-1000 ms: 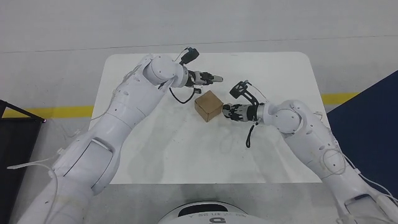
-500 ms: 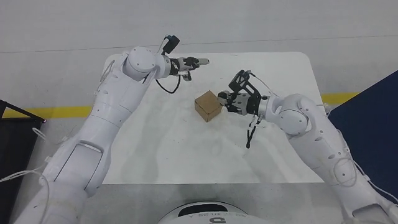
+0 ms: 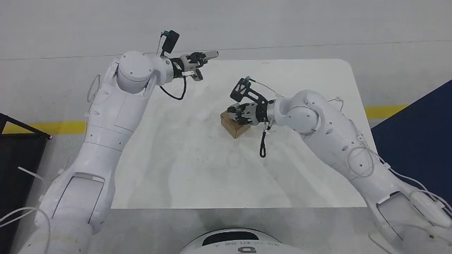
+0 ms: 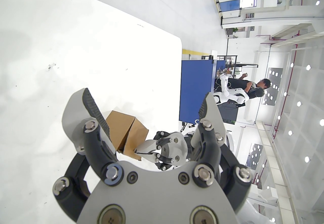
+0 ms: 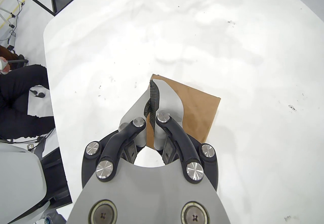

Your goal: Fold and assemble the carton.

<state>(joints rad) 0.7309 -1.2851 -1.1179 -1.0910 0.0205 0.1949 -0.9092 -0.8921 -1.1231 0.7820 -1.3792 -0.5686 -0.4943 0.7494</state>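
R gripper (image 3: 235, 111), fingers pressed together, sat over the brown carton (image 3: 238, 125) on the table (image 3: 304, 169); L gripper (image 3: 205, 56), 2 fingers spread, hung near the far edge, well apart.

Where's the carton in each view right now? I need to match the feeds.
Top view: carton near the middle of the table, right claw at its edge.
Left wrist view: carton farther off, seen between the open left claw's fingers.
Right wrist view: carton just beyond the shut right claw.
Shared landmark: the right claw at the carton.
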